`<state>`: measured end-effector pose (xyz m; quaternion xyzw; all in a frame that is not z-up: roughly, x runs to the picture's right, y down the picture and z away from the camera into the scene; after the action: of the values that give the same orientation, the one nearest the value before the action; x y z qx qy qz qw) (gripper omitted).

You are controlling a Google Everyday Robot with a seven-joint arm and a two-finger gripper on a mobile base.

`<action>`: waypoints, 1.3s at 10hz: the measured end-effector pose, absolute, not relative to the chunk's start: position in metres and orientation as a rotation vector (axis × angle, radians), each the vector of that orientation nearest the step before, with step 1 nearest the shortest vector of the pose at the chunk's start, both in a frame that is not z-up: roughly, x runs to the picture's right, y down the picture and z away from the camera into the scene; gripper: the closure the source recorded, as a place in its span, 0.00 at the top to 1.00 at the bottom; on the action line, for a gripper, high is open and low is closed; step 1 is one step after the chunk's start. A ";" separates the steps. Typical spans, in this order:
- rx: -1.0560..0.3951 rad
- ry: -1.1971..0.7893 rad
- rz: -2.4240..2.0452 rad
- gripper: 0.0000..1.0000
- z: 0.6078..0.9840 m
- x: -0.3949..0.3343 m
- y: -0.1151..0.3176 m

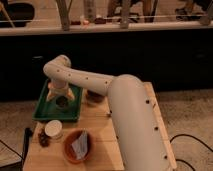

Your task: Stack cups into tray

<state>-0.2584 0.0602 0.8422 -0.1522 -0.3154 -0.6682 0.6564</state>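
Gripper point(61, 101): held over the tray point(43, 111); fingers open.
Room: rim close around.
Cup point(53, 129): pale, outside tray, nearer.

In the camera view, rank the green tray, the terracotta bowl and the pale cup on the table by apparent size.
1. Tray, largest; the gripper hangs over it.
2. Terracotta bowl, holding white paper.
3. Pale cup, smallest.
The bowl sits nearest the camera, yet the order looks clear.
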 end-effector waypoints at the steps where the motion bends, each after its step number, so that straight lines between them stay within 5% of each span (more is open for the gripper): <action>1: -0.339 -0.718 -1.514 0.80 0.842 -0.259 0.059; 13: -0.310 -0.738 -1.523 0.80 0.839 -0.263 0.054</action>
<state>-0.2634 0.0544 0.8395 -0.1367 -0.3250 -0.6710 0.6523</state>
